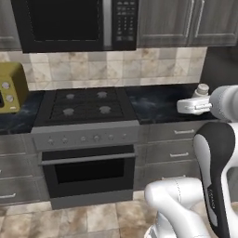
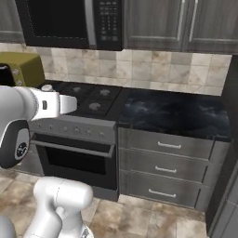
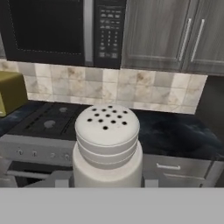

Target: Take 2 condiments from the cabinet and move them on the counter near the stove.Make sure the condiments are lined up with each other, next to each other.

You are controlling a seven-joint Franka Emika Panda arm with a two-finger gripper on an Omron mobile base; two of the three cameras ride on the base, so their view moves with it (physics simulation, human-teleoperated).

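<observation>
**Shaker riding in the end effector, heading for the desk beside the stove**

The end effector (image 3: 107, 183) is holding the pale shaker (image 3: 107, 148) at its base, jaws narrowed around it, cap of holes facing the hand camera. In the left base view the shaker (image 1: 202, 89) is showing just above the white hand, over the right part of the black desk (image 1: 158, 104).

To do this step well, the arm should be lowering the shaker upright and slowly onto the stone, close to the stove (image 1: 86, 108) but clear of the burners, letting go only once the bottom is sitting flat. It is worth leaving space alongside for the second condiment, so the two can line up.

The desk stretch is looking bare and roomy; its front edge above the drawers (image 2: 167, 158) and the tiled wall (image 2: 153, 69) behind are bounding the room.
</observation>
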